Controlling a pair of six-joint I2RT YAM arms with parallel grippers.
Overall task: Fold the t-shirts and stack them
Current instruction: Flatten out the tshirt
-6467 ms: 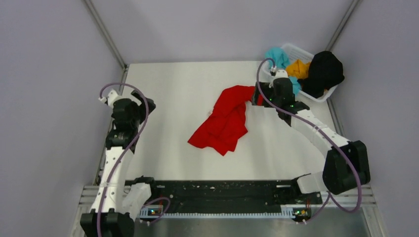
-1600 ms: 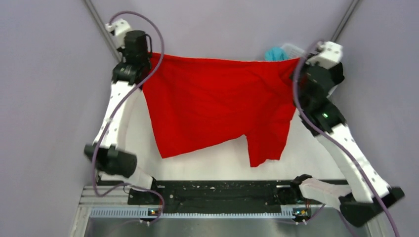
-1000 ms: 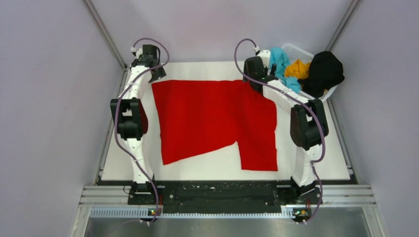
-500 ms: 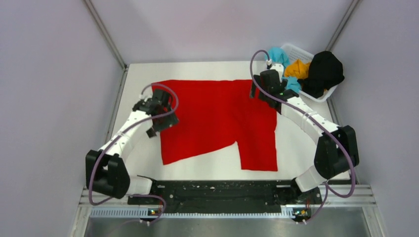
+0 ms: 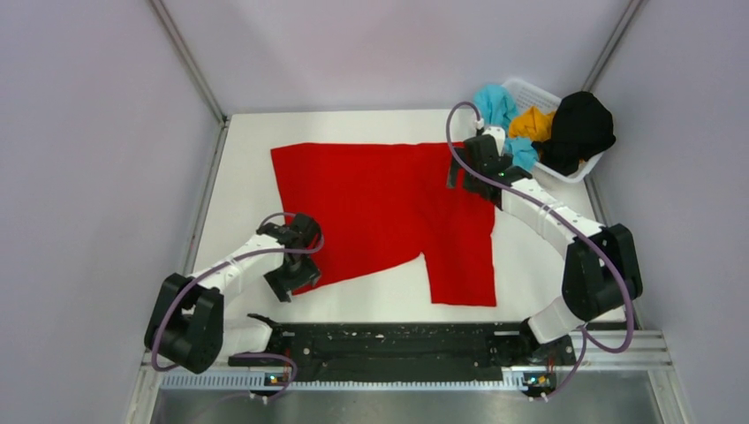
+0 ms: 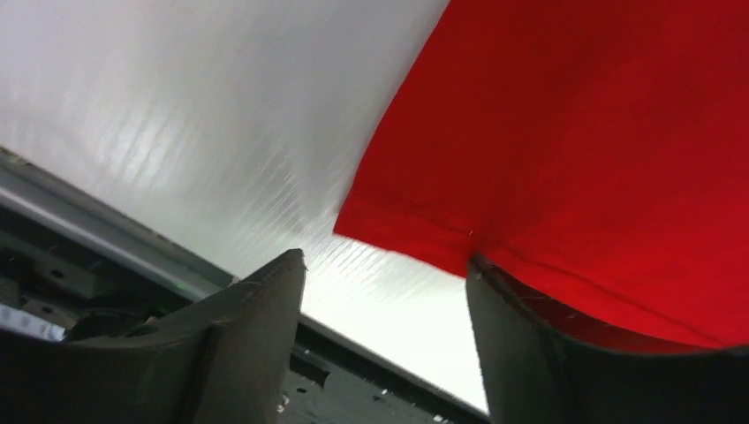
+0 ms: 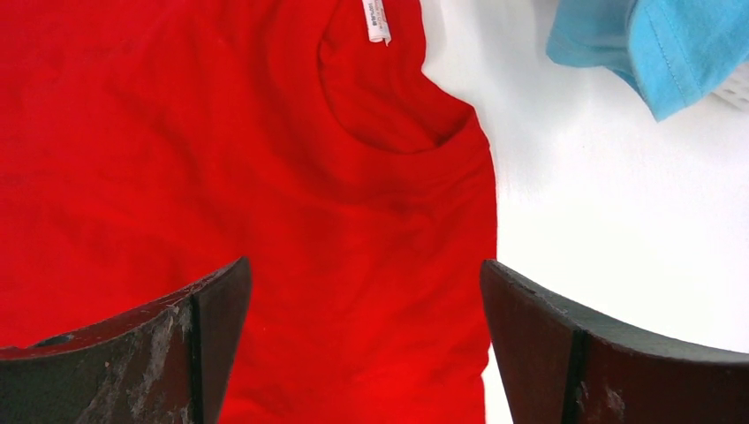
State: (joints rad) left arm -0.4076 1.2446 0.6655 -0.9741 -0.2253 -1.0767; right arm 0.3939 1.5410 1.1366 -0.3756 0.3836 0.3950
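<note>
**Red tee spread flat; left pincer set at its near-left corner**

Obs. The red t-shirt (image 5: 380,208) lies opened out on the white table (image 5: 238,168). Its long run goes across the table from left to right, and a broad flap hangs toward the near edge on the right side. The teal t-shirt (image 5: 495,102), orange-yellow t-shirt (image 5: 534,122) and black t-shirt (image 5: 578,124) are heaped in the white basket (image 5: 530,88) at the far right corner, with nothing folded yet.

Left gripper (image 5: 290,276): jaws apart, holding nothing, low over the table at the shirt's near-left corner. In the left wrist view the corner point (image 6: 402,238) sits just ahead of the gap. One finger (image 6: 530,344) is at the hem edge and the other (image 6: 247,327) is over bare table. From this pincer the cloth runs away toward the far right, so the body of the tee lies beyond the fingers, not under them.

Right gripper (image 5: 457,170): jaws wide apart and empty, hanging over the far-right part of the shirt. Its wrist view shows the collar (image 7: 389,115) and white neck label (image 7: 378,19) just ahead of the fingers, with the shirt's right edge running along the inner side of the right finger.

Judgement. The left arm is plainly the nearer one to the hem corner, and the right arm is nearer to the collar end. A lengthwise fold would likely need each pincer to nip the edge in front of it. For the left that looks like a short advance onto the corner. Whether the hem is a single layer there, I cannot tell.
</note>
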